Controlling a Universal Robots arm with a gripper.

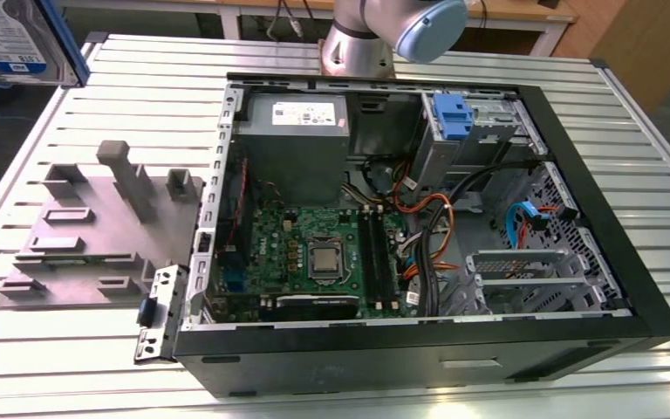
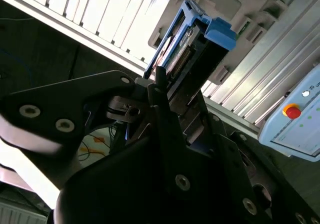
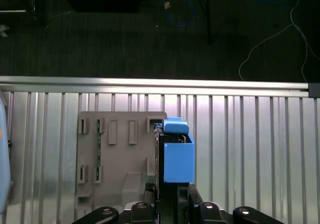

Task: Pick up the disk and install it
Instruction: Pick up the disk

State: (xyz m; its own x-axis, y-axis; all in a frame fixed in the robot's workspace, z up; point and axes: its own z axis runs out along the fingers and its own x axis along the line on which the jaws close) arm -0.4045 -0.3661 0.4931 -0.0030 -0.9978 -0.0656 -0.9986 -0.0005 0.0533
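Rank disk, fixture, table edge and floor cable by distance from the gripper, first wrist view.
1. Disk: clamped in the gripper.
2. Fixture: lying under the disk.
3. Table edge: past the fixture.
4. Floor cable: beyond that edge, farthest.

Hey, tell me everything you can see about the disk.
The disk is a flat silver drive with a white-and-blue label and blue plastic rails along its sides. In both wrist views it shows edge-on, one end gripped in the hand, a blue rail facing out. It is held in the air over the grey fixture plate on the slatted metal table, outside the open computer case.
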